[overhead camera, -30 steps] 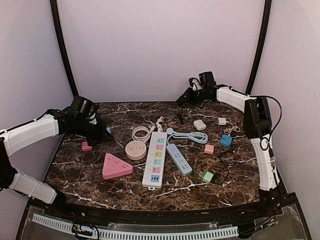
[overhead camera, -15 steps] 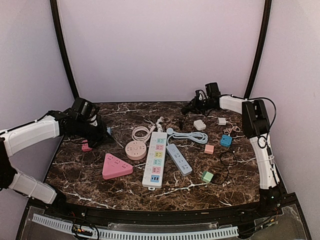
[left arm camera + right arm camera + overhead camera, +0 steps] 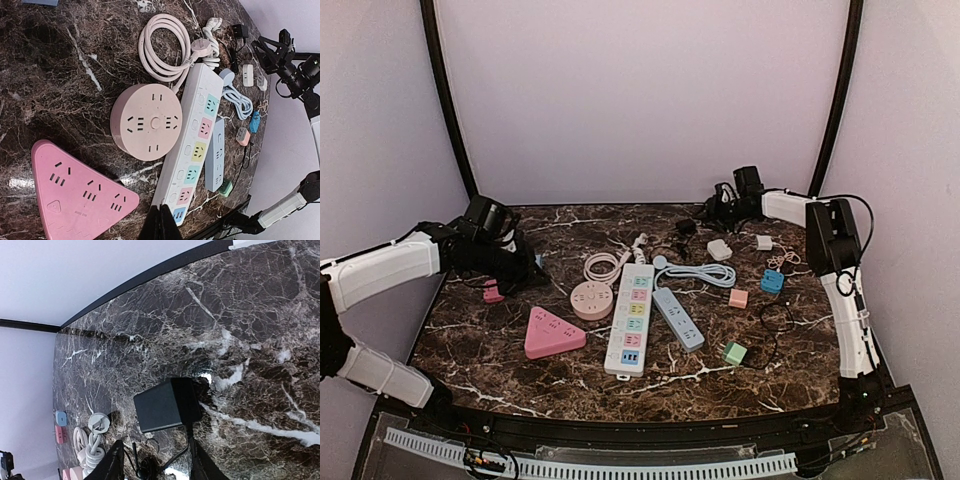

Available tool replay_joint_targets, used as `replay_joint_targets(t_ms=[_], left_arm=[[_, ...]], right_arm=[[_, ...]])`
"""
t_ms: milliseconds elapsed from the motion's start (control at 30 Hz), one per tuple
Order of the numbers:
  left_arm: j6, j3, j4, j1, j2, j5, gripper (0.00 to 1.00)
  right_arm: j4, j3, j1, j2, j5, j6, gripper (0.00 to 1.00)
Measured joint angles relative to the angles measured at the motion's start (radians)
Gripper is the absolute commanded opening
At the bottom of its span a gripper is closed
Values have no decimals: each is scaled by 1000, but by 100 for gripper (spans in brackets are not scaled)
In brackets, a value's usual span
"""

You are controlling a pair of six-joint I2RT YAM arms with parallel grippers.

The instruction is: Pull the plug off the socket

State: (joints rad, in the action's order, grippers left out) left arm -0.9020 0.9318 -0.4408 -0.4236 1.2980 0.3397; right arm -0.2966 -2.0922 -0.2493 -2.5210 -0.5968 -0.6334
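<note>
Black adapter (image 3: 167, 404) loose on marble table (image 3: 500, 370), upper right, clear of white strip (image 3: 632, 320): likely drop spot. Right gripper (image 3: 157, 462) wide, empty; left gripper (image 3: 161, 226) pinched, idle.

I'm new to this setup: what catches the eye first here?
A long white power strip with pastel sockets lies mid-table, a round pink socket and a pink triangular socket to its left. Near the far edge, a black adapter lies before the open right hand.
</note>
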Motion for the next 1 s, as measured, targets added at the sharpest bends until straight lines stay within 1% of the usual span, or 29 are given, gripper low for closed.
replay_joint_targets(t_ms=[100,167,267,333,433,467,500,533,667,767,800,833,867,900,967,1000], left_arm=[[0,0,3,-1,3,0,2],[0,0,6,-1,5,0,2],[0,0,8,-1,6,0,3],[0,0,15,-2,6,0,4],[4,0,28,-2,6,-5,7],[8,0,31,-2,6,-10,8],[11,1,34,-2,6,-14,9],[18,1,38,-2,6,-21,10],[47,18,49,-2,7,-53,15],[80,55,52,-2,12,-89,27],[96,64,55,-2,12,-99,34],[106,72,61,-2,12,-113,38],[122,80,66,-2,12,-128,48],[133,85,72,-2,12,-144,52],[165,94,78,-1,12,-173,69],[175,98,82,-1,12,-195,92]], right_arm=[[-10,0,1,0,12,10,44],[-17,3,1,5,22,16,47],[-26,27,1,29,40,34,55],[-32,64,1,67,57,50,67],[-37,136,1,153,92,77,79],[-34,165,1,187,105,85,88],[-32,198,1,227,117,97,94],[-25,230,0,267,132,105,98],[21,385,0,452,196,144,99],[71,528,-1,601,250,166,99],[87,576,-2,649,269,171,99],[104,629,-4,701,290,177,99],[122,682,-5,752,312,182,99],[134,721,-5,790,332,187,99],[172,830,-6,894,386,197,99],[179,876,-6,944,410,203,99]])
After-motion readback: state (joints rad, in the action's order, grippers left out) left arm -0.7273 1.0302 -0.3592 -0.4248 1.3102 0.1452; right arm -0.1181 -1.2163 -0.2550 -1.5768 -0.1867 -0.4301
